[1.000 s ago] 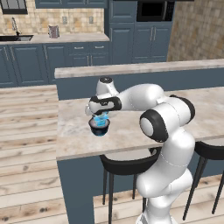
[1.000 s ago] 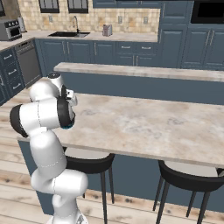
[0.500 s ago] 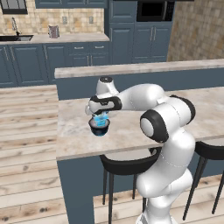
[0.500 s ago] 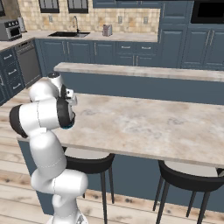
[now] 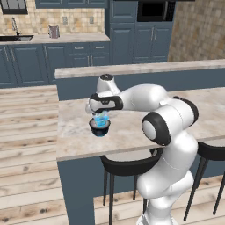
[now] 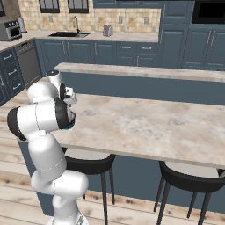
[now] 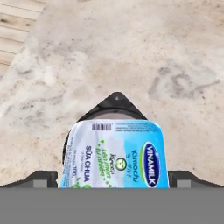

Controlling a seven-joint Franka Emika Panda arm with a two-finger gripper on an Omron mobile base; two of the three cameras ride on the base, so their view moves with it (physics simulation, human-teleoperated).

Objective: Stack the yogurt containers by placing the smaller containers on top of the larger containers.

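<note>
Dark finger tips [image 7: 41, 178] standing wide at either lower corner of the hand view, clear of the cup on both sides, so jaws spread and pinching nothing. Gripper [image 5: 100, 115] poised directly over the stack in the left base view, hand pointing straight down.

Between the tips, light-blue cup [image 7: 114, 154] with its printed foil lid facing up: barcode, green lettering, dark blue oval logo. Sits on the dark tub [image 7: 116, 105], whose black rim and a sliver of pale top peek out beyond the cup's far edge. Seen again from the left base view as a translucent blue cup [image 5: 102, 119] perched on a squat dark tub [image 5: 100, 127] with a teal base. Looks squarely seated, not tilted, though the near edge is hidden under the hand.

Judgement: wide jaws plus a seated cup suggest a release just made, one small container stacked. Only one blue cup told apart here; whether a second lies beneath it cannot be told.

Stack resting on the marble counter [image 5: 127, 127], toward its left end, well back from the front edge, so little risk of falling off. Main risk: clipping the cup while lifting away; a straight vertical retreat seems safest.

On the near side, black stool [image 5: 127, 165] tucked under the counter.
</note>
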